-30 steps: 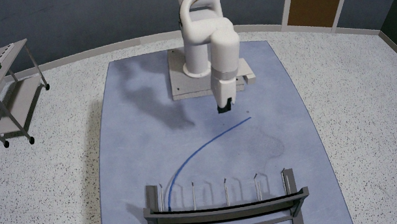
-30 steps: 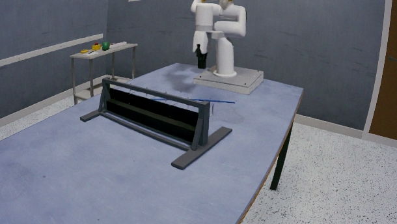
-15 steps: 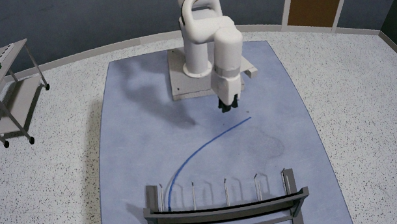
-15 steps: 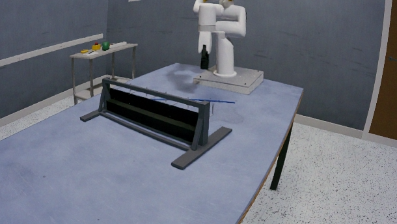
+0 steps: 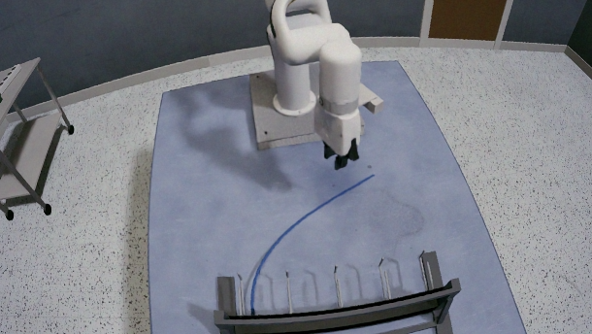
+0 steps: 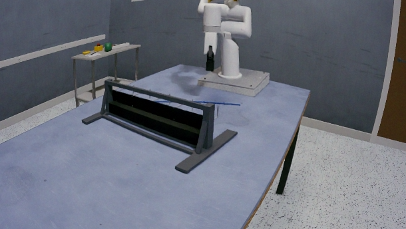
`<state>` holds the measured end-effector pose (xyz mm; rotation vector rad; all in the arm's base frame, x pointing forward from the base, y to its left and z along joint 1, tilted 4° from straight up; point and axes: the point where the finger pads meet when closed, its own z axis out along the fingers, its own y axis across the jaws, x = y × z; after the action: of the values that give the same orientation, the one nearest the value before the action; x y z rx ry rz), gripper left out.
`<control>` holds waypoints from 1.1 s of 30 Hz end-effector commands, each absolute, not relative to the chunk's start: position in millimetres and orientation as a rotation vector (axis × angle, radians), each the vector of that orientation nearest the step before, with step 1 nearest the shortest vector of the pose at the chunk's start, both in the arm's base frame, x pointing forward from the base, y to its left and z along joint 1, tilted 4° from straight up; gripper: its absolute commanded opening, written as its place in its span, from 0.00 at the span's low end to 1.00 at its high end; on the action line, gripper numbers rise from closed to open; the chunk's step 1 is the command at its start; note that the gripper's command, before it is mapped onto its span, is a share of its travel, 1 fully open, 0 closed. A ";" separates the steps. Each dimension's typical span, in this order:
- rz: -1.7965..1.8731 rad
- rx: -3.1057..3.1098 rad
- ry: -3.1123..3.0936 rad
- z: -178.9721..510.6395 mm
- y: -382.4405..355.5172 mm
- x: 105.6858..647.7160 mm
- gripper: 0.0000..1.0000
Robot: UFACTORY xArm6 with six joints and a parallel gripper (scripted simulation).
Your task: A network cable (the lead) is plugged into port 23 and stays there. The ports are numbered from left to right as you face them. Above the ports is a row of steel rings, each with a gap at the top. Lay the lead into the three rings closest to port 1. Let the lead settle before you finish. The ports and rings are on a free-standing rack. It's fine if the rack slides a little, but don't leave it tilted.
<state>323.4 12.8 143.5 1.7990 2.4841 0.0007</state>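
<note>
The blue lead point(image 5: 296, 223) runs from the left end of the dark rack point(image 5: 340, 303) and curves across the table. Its free end point(image 5: 373, 176) lies flat towards the robot base. It also shows in the exterior view point(image 6: 213, 102) behind the rack point(image 6: 156, 116). Thin steel rings point(image 5: 336, 283) stand in a row along the rack; the lead passes beside the leftmost one. My gripper point(image 5: 342, 160) hangs in the air above the table, a little behind and left of the lead's free end. It points down with its fingers partly open and nothing between them. It also shows in the exterior view point(image 6: 209, 63).
The robot's base plate point(image 5: 291, 116) sits at the far side of the table. A metal cart point(image 5: 24, 131) stands on the floor to the left. It also shows in the exterior view point(image 6: 106, 50) with small coloured objects on top. The rack stands upright well in from the table's front edge.
</note>
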 end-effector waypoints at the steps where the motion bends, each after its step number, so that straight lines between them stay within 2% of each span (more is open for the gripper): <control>1: 0.005 1.797 2.483 144.8 12.9 324.5 0.33; 33: 0.005 1.796 2.483 132.0 12.3 325.3 0.33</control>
<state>323.7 12.6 138.7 1.7979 2.4849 0.0016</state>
